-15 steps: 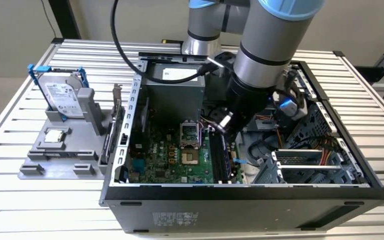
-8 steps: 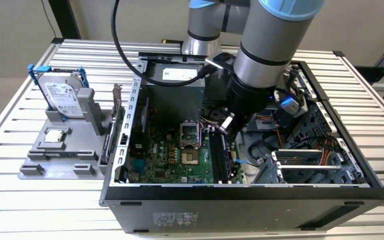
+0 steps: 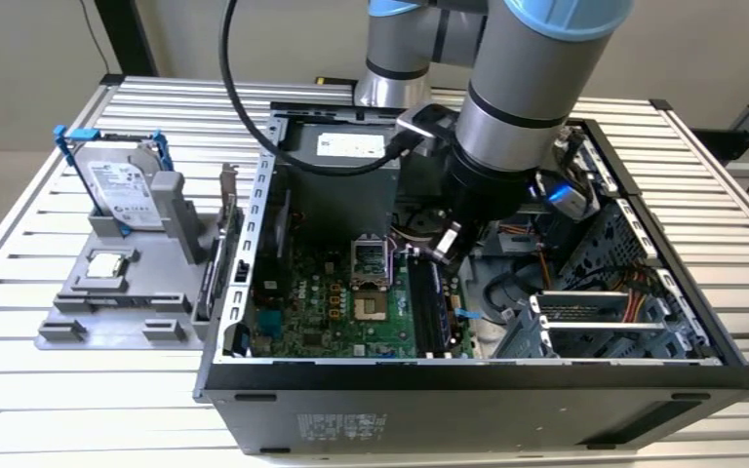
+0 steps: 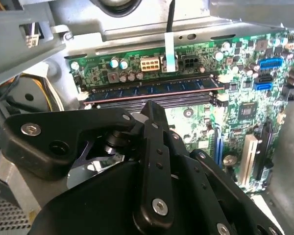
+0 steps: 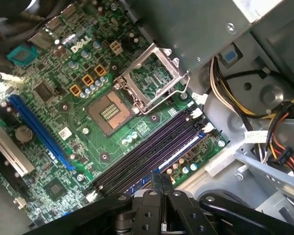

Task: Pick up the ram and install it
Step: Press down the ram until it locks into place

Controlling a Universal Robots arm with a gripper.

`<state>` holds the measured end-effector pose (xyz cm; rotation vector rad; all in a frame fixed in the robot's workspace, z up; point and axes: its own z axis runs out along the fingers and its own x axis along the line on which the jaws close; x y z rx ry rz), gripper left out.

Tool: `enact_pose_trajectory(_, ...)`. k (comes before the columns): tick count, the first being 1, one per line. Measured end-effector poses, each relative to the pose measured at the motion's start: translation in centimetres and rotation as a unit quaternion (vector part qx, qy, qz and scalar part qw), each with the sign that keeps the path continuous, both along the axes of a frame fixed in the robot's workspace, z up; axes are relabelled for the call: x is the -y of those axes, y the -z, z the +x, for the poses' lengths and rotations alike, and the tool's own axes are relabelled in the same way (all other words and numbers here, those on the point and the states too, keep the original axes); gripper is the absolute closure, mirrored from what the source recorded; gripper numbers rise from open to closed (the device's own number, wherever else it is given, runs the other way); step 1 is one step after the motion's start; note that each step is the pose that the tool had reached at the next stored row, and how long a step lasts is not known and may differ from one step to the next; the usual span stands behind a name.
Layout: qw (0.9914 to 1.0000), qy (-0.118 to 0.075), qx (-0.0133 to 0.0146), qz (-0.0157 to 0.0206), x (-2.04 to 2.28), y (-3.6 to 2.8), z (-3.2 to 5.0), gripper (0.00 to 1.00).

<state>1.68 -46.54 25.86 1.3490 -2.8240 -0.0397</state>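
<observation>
— Hovering where? Gripper point(image 5: 159, 183) low in the first wrist view, fingers pressed together, just above the slots.
— And the ram point(image 4: 152, 89)?
— Seated in the slot nearest the motherboard point(image 5: 54, 93) edge, upper centre of the second wrist view

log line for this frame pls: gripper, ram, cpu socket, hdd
gripper: shut, over memory slots | ram: in outermost slot | cpu socket: open, empty | hard drive: upright in stand outside case
</observation>
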Motion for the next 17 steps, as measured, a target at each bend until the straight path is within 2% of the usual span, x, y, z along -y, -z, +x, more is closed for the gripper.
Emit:
enact_pose_trajectory(4,0.99977,-0.021,0.0003,0.0012,0.0,0.0,0.0,1.0)
enact_pose_trajectory(8,0.99914,-0.041,0.0005,0.0023,0.0,0.0,0.02,1.0)
enact_pose_trajectory(13,0.99785,-0.065,0.0006,0.0034,0.0,0.0,0.07,1.0)
enact_pose_trajectory(17,0.99638,-0.085,0.0006,0.0047,0.0,0.0,0.16,1.0)
